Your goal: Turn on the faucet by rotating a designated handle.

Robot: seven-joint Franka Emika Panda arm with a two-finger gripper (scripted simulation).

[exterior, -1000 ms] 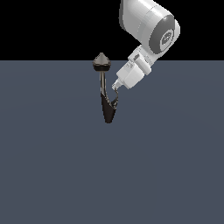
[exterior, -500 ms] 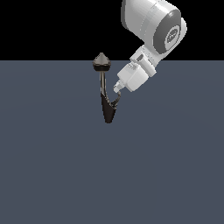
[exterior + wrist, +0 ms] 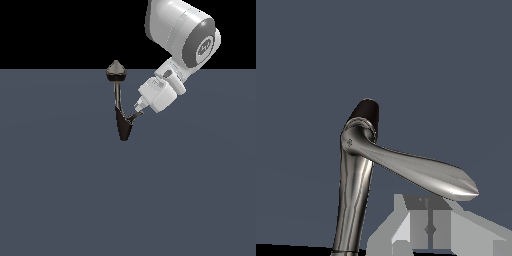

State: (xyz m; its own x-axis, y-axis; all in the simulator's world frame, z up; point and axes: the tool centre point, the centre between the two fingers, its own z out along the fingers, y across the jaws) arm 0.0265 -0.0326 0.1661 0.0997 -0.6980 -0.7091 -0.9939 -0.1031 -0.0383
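Note:
The faucet stands on the dark grey floor, with a grey cone-topped head, a thin stem and a black tapering body. The handle is a thin lever branching from the body toward the exterior view's right. My gripper comes down at a slant from the upper right, its tips right at the handle's end. In the wrist view the shiny stem and the handle fill the middle. The gripper sits beside the handle, just short of its pointed tip, fingers together with nothing between them.
The white arm reaches in from the exterior view's upper right. A flat dark grey floor spreads all around the faucet, with black background behind it.
The hand and forearm have shifted a little toward the exterior view's right while the fingertips stay at the handle. The faucet body has not moved.

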